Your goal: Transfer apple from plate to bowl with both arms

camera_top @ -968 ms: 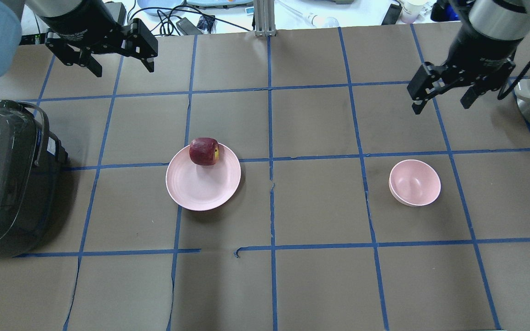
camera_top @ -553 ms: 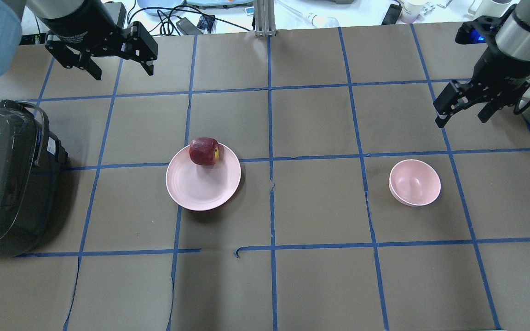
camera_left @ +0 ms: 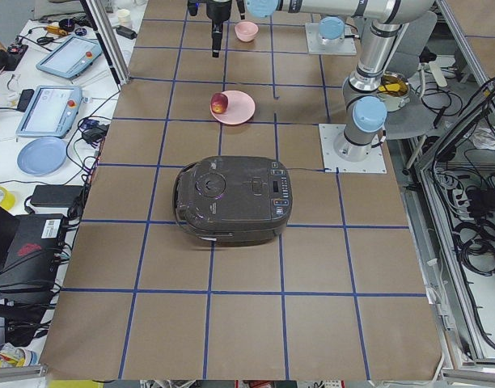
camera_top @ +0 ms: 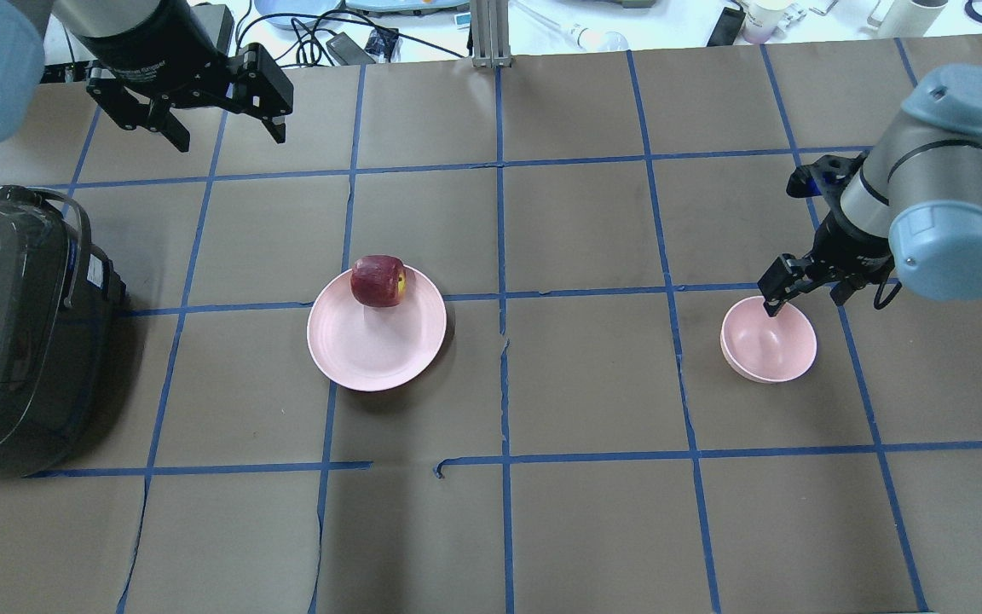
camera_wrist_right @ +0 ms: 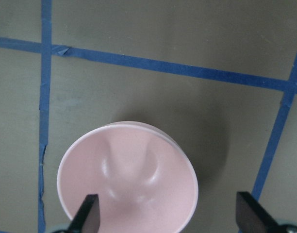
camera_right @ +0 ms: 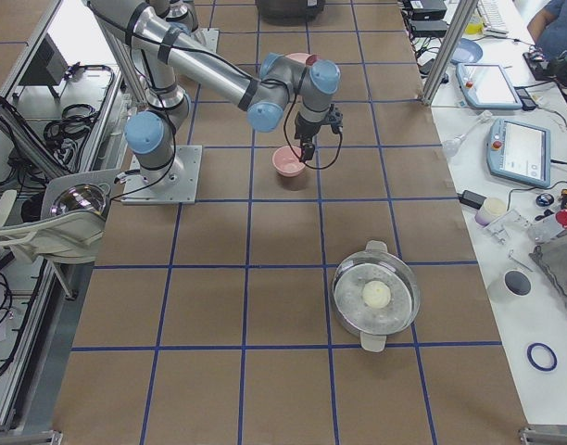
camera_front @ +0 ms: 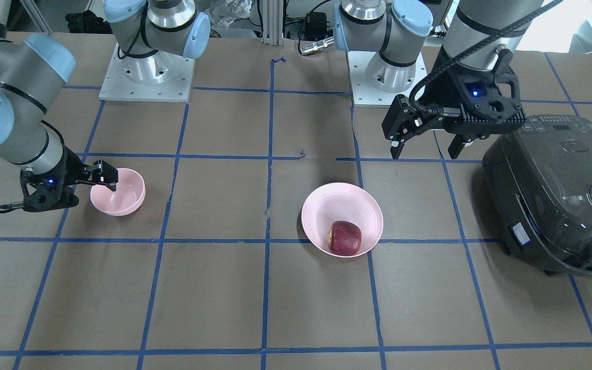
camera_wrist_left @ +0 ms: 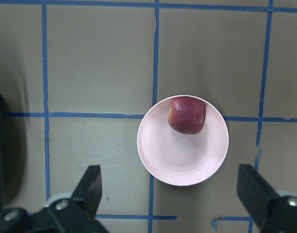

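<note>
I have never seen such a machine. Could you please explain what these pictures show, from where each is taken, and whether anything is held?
It is a two-armed robot at a table. One picture looks down from behind it, one faces it, two look from the table's ends, two come from wrist cameras. On the table: a pink plate with a red apple on it, an empty pink bowl, a dark cooker, a metal pot. The left hand hangs open above the table, away from the plate. The right hand is open, low at the bowl's rim. Nothing is held.
</note>
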`<action>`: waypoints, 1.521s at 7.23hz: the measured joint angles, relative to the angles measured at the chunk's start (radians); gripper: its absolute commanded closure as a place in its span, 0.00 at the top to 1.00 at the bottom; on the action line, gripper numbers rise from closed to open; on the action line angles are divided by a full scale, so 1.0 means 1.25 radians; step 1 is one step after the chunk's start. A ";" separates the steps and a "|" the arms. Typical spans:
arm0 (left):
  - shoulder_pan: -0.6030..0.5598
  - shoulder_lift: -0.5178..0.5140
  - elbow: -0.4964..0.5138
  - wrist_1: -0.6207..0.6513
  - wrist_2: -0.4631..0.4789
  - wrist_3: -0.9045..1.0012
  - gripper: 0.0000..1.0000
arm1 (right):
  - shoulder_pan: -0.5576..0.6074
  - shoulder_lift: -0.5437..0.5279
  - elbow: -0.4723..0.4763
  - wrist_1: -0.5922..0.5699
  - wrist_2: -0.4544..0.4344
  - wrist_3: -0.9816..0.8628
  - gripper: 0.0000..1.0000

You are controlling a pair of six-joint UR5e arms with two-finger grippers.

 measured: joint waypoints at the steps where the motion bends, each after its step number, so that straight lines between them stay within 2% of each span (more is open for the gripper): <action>1: 0.000 -0.003 -0.001 0.002 -0.001 -0.001 1.00 | -0.011 0.024 0.022 -0.046 0.000 0.000 0.97; 2: 0.000 -0.012 -0.003 0.010 -0.001 0.001 1.00 | -0.024 0.042 0.032 -0.064 0.002 -0.001 0.83; 4: -0.003 -0.062 -0.035 0.071 -0.005 -0.006 1.00 | -0.033 0.056 0.051 -0.067 0.007 -0.003 0.19; 5: -0.013 -0.084 -0.076 0.130 -0.007 -0.009 1.00 | -0.034 0.058 0.058 -0.065 0.007 -0.003 0.00; 8: -0.044 -0.156 -0.226 0.350 -0.008 -0.009 1.00 | -0.034 0.053 0.055 -0.058 0.004 0.007 0.00; 11: -0.075 -0.229 -0.260 0.443 -0.005 -0.010 1.00 | 0.007 0.042 0.022 0.003 0.023 0.098 0.00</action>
